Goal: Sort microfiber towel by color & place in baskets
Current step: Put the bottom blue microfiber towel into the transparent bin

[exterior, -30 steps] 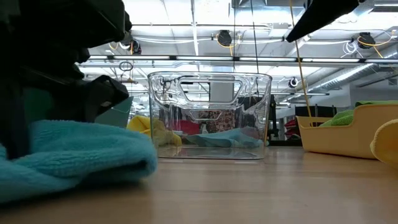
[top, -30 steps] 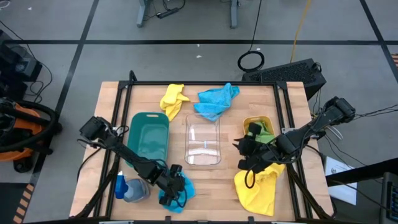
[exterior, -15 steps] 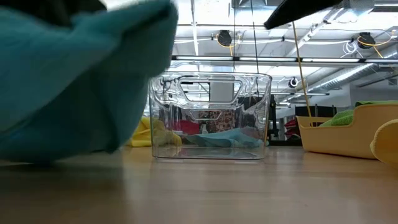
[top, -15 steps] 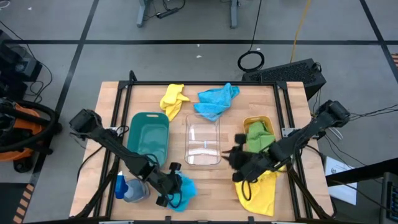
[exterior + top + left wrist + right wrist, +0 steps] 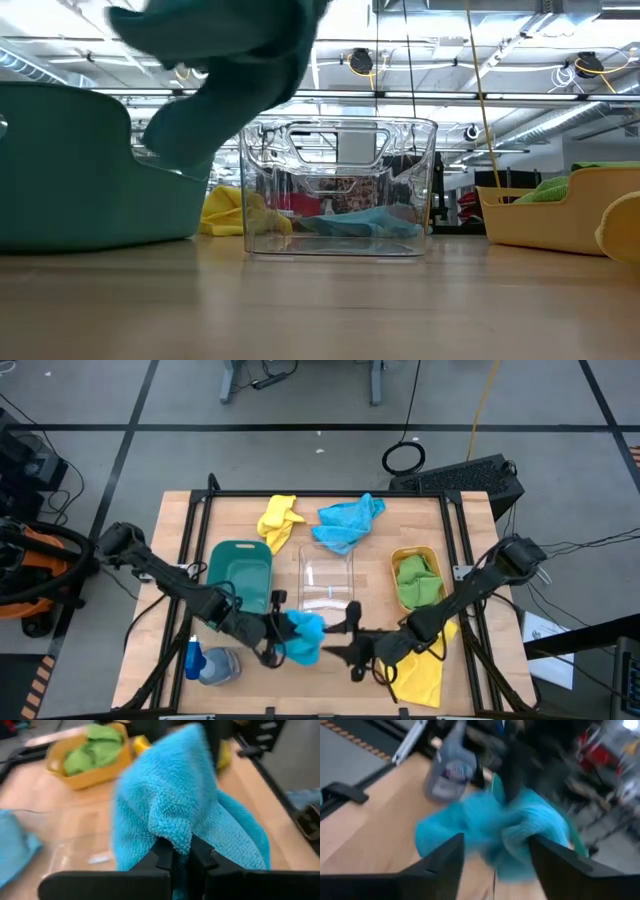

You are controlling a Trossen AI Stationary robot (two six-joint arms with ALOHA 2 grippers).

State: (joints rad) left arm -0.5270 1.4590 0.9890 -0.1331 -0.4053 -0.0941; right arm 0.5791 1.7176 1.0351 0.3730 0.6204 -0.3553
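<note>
My left gripper (image 5: 277, 630) is shut on a blue towel (image 5: 303, 637), raised above the table in front of the clear tub (image 5: 327, 588). My right gripper (image 5: 350, 643) is open and empty. It points toward the table's left at the blue towel, which fills the right wrist view (image 5: 495, 830) just beyond the fingers. The dark green tub (image 5: 240, 575) stands left of the clear one. The orange-yellow tub (image 5: 417, 552) stands right of it and holds a green towel (image 5: 418, 582). A yellow towel (image 5: 420, 675) lies flat near the front right. My left gripper pinches a bunched fold of the blue towel (image 5: 172, 837) between its two fingers (image 5: 165, 856). The fingers come from the table's left, pointing right. The towel is lifted clear of the table and bunches around and beyond the fingertips, as the low view (image 5: 230, 60) also shows.
A second yellow towel (image 5: 278, 520) and a second blue towel (image 5: 345, 522) lie at the far edge behind the tubs. A blue-capped spray bottle (image 5: 210, 665) lies at the front left. A black frame rail (image 5: 330, 494) runs around the table.
My left gripper has lifted the blue towel off the table at the front and carried it up and away from the near edge, toward the clear tub. My right gripper has left the orange-yellow tub, where the green towel now lies, and swung toward the table's left and near edge, up to the blue towel.
</note>
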